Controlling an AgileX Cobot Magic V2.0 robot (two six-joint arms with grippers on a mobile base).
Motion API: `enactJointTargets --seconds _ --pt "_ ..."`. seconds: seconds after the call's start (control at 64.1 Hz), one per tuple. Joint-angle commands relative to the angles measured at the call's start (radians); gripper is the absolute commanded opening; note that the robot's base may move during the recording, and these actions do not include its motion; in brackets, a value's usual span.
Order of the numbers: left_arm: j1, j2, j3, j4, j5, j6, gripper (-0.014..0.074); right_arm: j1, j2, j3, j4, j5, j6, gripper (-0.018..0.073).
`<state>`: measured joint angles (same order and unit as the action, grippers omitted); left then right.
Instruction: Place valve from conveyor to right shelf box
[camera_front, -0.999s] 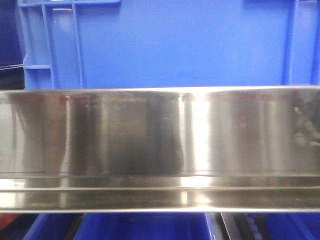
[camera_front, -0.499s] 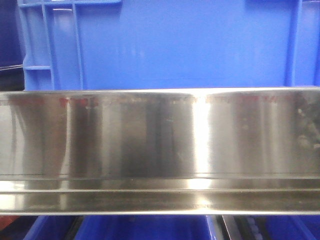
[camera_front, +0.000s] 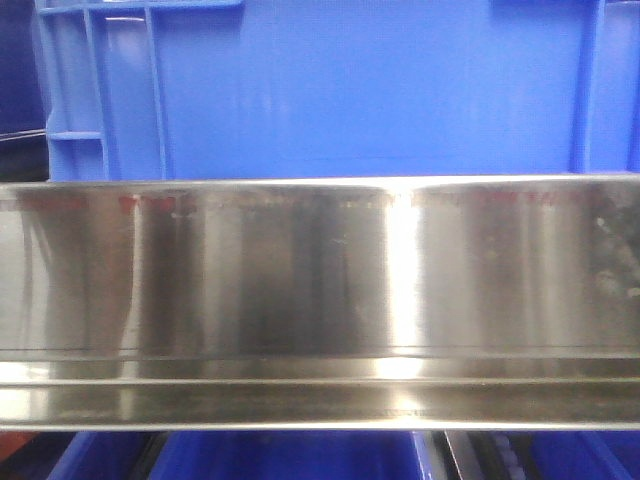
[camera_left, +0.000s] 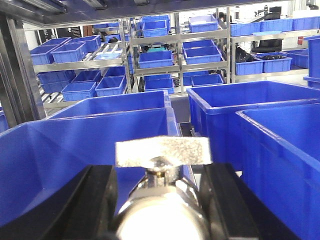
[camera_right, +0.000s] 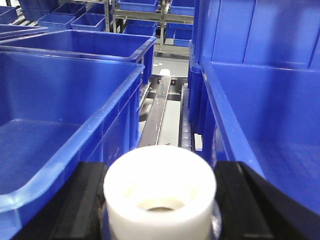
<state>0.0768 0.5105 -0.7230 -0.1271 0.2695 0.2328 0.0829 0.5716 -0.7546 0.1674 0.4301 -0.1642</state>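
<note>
Left hand (camera_left: 159, 210) is pinching the valve (camera_left: 161, 190): black fingers (camera_left: 95, 200) press on both sides of the shiny body, lever flat across the top. The valve is off the conveyor, which no view shows, and rides in the air over the wall of the left box (camera_left: 60, 160). More blue boxes and racks stand well behind.

Right hand (camera_right: 162, 200) is pressed onto a white part (camera_right: 160, 192), round and hollow, seen end-on. Probably another valve's pale base, but you can't tell from here. It hangs above the shelf track (camera_right: 157, 120), just beside the right box (camera_right: 260, 100).

Front view gives only a steel rail (camera_front: 320, 270) and a blue crate (camera_front: 350, 90) behind it. No hands there, so don't use it to judge height.

Step in hand, by my reading: carry and drop-off, nothing released yet. To do it well:
- Go by the wrist views, not the front one.
- Bring the load fully past the right box's rim before you go down. Those walls are tall and close.
- Lower well inside, then spread the fingers. A high drop may let a small metal piece bounce.
- Hold the grip level. The lever could catch the rim.
- Move one arm at a time. The gap between boxes is tight.
</note>
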Motion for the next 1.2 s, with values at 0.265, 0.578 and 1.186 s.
enactJointTargets --seconds 0.265,0.578,1.186 --pt "-0.006 -0.007 -0.015 -0.010 -0.068 -0.005 -0.0111 -0.001 -0.007 -0.018 0.001 -0.087 -0.002 -0.0153" --pt "-0.021 0.005 -0.057 -0.010 -0.078 -0.005 -0.0111 -0.001 -0.007 -0.034 0.001 -0.082 -0.002 -0.0153" --pt "-0.490 0.575 -0.683 -0.010 0.248 -0.005 -0.0111 0.272 0.417 -0.630 0.001 0.085 -0.002 -0.0153"
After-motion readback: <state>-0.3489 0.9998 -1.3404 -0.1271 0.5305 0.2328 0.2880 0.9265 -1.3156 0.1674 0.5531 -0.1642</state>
